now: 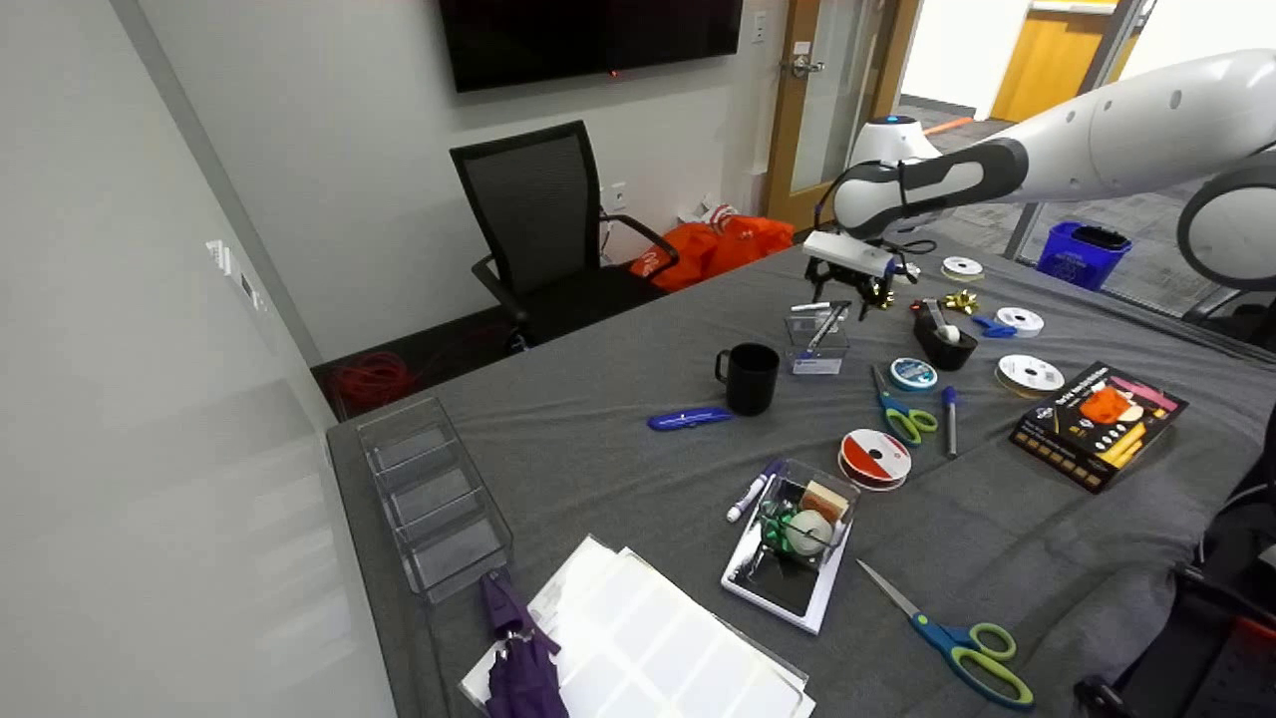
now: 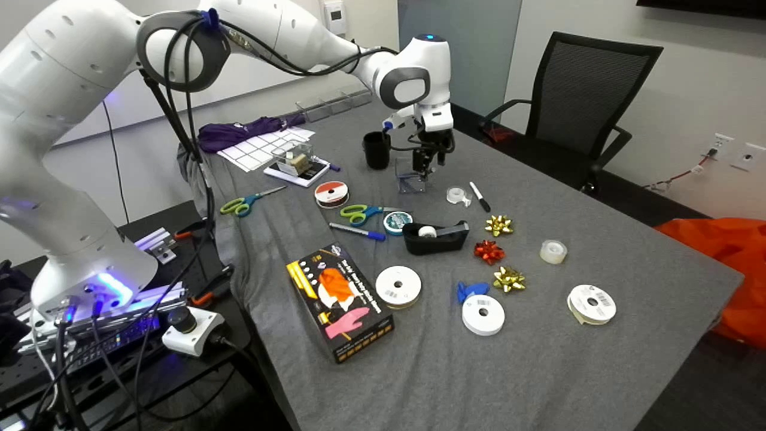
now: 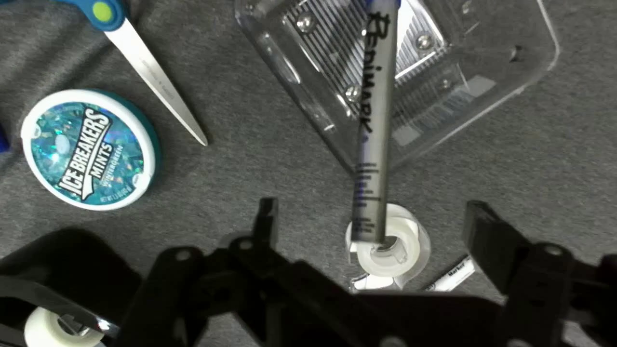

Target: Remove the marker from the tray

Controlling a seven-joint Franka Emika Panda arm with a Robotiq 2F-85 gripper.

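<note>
Evidently, the marker (image 3: 373, 120) leans ungripped in the tray (image 3: 434, 103), one end showing between spread fingers (image 3: 491, 246); grasp and removal remain.

In the wrist view, the marker (image 3: 373, 135) leans in the tray (image 3: 429, 113), right of the scissors (image 3: 158, 82) and mints tin (image 3: 89, 149).

Glossy plastic tray (image 3: 436, 113), matt cloth (image 3: 270, 164).

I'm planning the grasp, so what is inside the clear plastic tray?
A grey Redimark marker leans in the tray, blue end down, the other end sticking out past the rim. In the wrist view it hides a strip of tray floor and wall.
</note>
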